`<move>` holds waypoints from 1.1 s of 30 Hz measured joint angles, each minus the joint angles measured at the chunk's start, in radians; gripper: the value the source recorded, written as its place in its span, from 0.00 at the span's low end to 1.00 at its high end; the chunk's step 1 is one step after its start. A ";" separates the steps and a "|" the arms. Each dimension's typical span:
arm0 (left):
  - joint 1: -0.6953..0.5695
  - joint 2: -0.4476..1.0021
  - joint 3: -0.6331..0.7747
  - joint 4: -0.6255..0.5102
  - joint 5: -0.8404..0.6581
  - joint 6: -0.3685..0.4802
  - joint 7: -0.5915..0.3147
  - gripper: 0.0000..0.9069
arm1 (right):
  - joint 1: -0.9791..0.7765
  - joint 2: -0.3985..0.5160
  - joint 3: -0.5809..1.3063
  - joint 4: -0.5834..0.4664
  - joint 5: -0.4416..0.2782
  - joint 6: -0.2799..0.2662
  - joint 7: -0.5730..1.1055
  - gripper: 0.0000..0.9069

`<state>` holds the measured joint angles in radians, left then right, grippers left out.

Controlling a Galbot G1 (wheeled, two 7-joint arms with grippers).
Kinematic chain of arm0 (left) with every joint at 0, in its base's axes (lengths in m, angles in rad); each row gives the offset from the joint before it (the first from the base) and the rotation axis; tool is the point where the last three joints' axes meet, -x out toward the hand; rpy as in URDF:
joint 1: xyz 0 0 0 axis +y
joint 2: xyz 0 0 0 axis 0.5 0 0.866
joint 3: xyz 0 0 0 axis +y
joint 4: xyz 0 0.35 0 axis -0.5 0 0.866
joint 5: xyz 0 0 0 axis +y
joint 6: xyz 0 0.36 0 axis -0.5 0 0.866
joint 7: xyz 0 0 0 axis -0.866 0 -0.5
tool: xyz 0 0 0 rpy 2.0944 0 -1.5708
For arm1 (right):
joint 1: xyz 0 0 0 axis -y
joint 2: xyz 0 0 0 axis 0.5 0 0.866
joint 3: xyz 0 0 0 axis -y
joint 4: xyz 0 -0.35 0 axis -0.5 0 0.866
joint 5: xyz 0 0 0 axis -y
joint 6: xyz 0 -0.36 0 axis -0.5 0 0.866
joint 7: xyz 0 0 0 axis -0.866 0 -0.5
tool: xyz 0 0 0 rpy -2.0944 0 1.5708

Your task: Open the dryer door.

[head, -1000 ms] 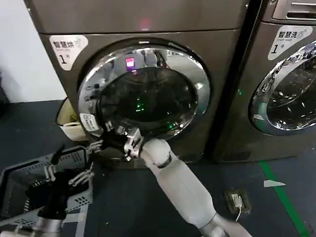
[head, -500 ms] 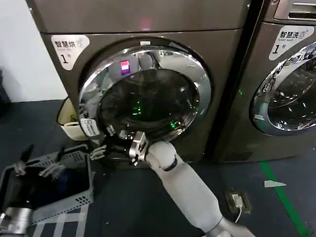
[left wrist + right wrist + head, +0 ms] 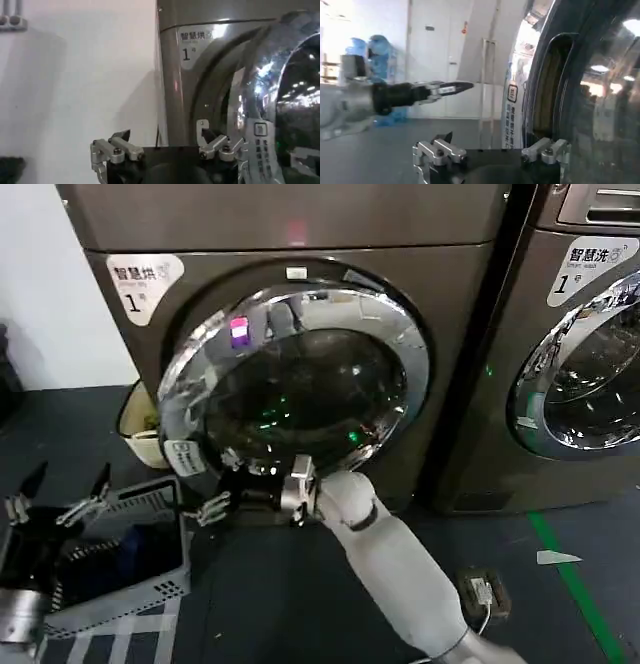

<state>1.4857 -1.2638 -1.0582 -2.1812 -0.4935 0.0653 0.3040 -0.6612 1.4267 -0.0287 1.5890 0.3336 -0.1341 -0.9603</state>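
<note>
The dryer door (image 3: 295, 399) stood partly swung out from the dryer (image 3: 290, 244), its left rim off the front; most of the swing remained. The right hand (image 3: 222, 502), fingers spread, sat at the lower-left rim. The left hand (image 3: 55, 499), open, hovered above the basket (image 3: 150, 569), which crowded the floor (image 3: 250, 594) leftward.

Laundry room — numbered dryer (image 3: 300, 354) beside washer (image 3: 590, 334), plastic basket (image 3: 130, 554) on floor
</note>
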 joint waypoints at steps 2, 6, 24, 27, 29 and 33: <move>-0.008 0.008 0.006 0.003 -0.004 0.004 0.000 1.00 | -0.007 -0.007 0.006 0.007 -0.003 0.000 -0.017 1.00; -0.028 0.030 0.016 0.008 -0.009 0.015 -0.001 1.00 | -0.033 -0.024 0.017 0.032 -0.008 -0.001 -0.037 1.00; -0.097 0.091 0.056 0.044 -0.032 0.041 -0.013 1.00 | -0.096 -0.051 0.009 0.100 -0.033 -0.007 -0.055 1.00; -0.101 0.097 0.053 0.050 -0.035 0.039 -0.016 1.00 | -0.096 -0.044 0.005 0.100 -0.035 -0.007 -0.058 1.00; -0.103 0.100 0.048 0.051 -0.039 0.039 -0.017 1.00 | -0.099 -0.044 0.005 0.103 -0.035 -0.008 -0.064 1.00; -0.109 0.113 0.044 0.060 -0.048 0.038 -0.016 1.00 | -0.108 -0.055 0.005 0.120 -0.029 -0.008 -0.082 1.00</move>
<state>1.3770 -1.1511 -1.0140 -2.1211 -0.5412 0.1036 0.2877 -0.7690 1.3718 -0.0241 1.7092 0.3046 -0.1417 -1.0422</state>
